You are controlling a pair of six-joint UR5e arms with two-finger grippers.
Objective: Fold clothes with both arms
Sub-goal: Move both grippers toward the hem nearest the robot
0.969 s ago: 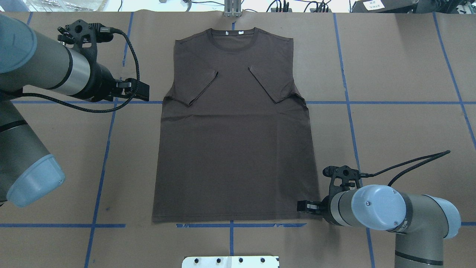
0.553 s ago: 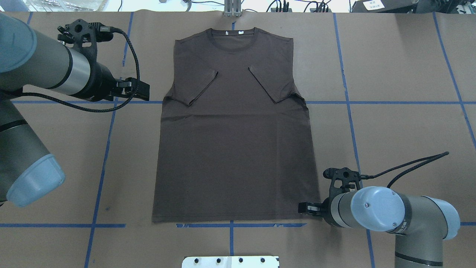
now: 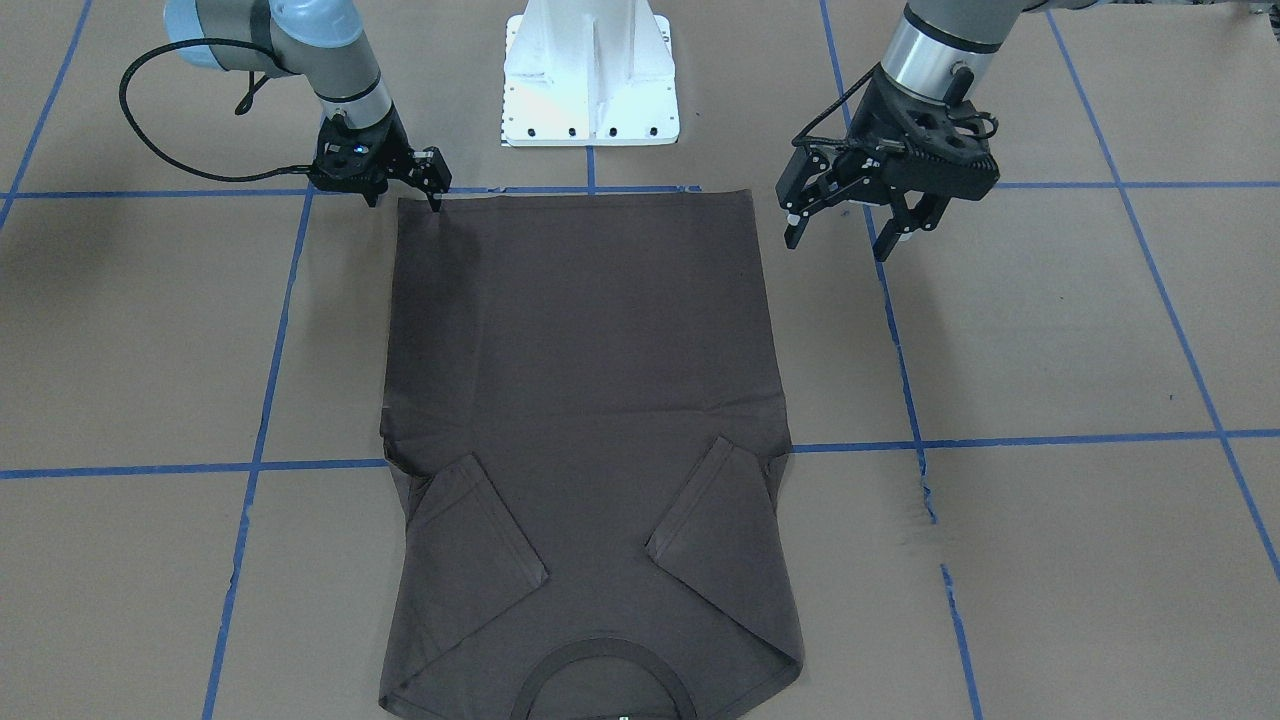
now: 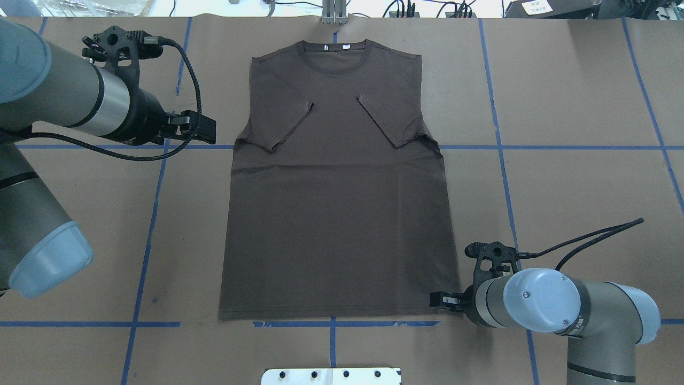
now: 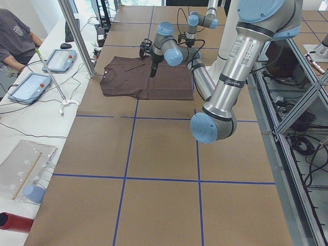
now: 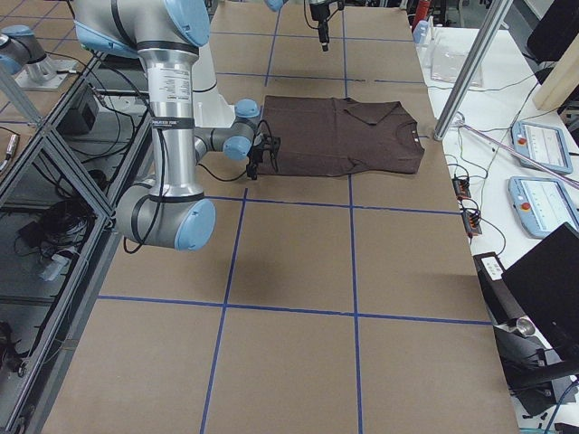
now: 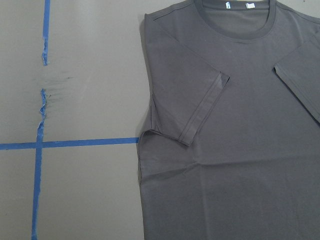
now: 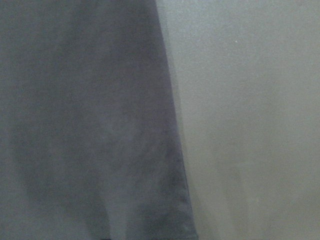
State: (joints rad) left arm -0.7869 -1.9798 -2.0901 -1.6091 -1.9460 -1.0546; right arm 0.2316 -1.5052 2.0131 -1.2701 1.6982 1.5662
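Observation:
The dark grey-brown T-shirt (image 4: 336, 214) lies flat on the table, collar (image 4: 335, 49) at the far side, both sleeves folded in over the chest. My left gripper (image 3: 836, 245) hangs open above bare table, just off the shirt's left edge near the folded sleeve (image 7: 200, 107). Its wrist view shows that sleeve and the collar. My right gripper (image 3: 406, 200) sits low at the hem's right corner (image 4: 454, 307), open, with one fingertip (image 3: 437, 205) at the corner. The right wrist view shows only the shirt's side edge (image 8: 172, 130), very close.
The brown table cover (image 4: 577, 176) carries blue tape lines (image 4: 502, 147). The white pedestal base (image 3: 590, 75) stands at the robot's side of the hem. Black cables trail from both wrists. A person sits at a side bench (image 5: 18, 36) with tablets.
The right gripper has shifted a few pixels to the right at the hem corner. The left gripper has barely moved, and the shirt lies as before.

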